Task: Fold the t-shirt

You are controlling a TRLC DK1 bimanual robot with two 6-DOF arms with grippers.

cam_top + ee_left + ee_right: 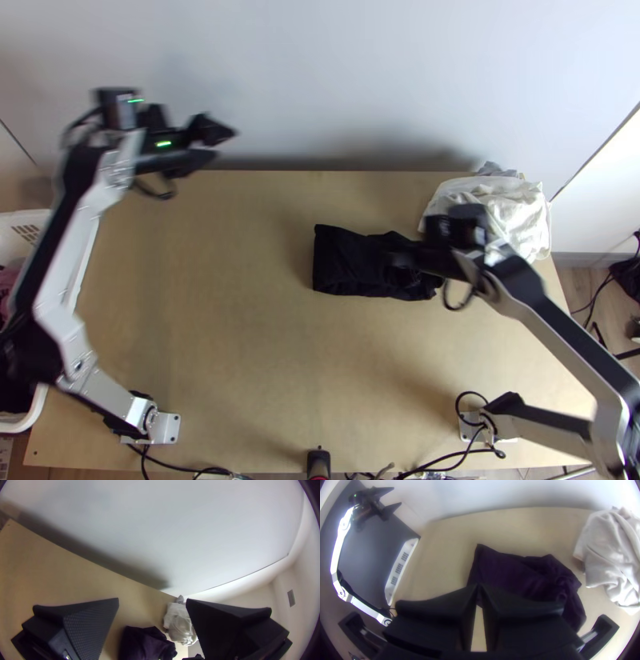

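Currently: black t-shirt (340, 260) folded small, one end rumpled | right gripper (479, 585) over it, jaws together; a low sweep could drag folds loose | left gripper (152, 599) jaws apart

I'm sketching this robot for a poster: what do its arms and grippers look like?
The left arm and right arm have silver-grey links, black joints and thin black cables. The left gripper has wide black tapering fingers, textured inside, and green lights behind; the right gripper has similar black fingers.
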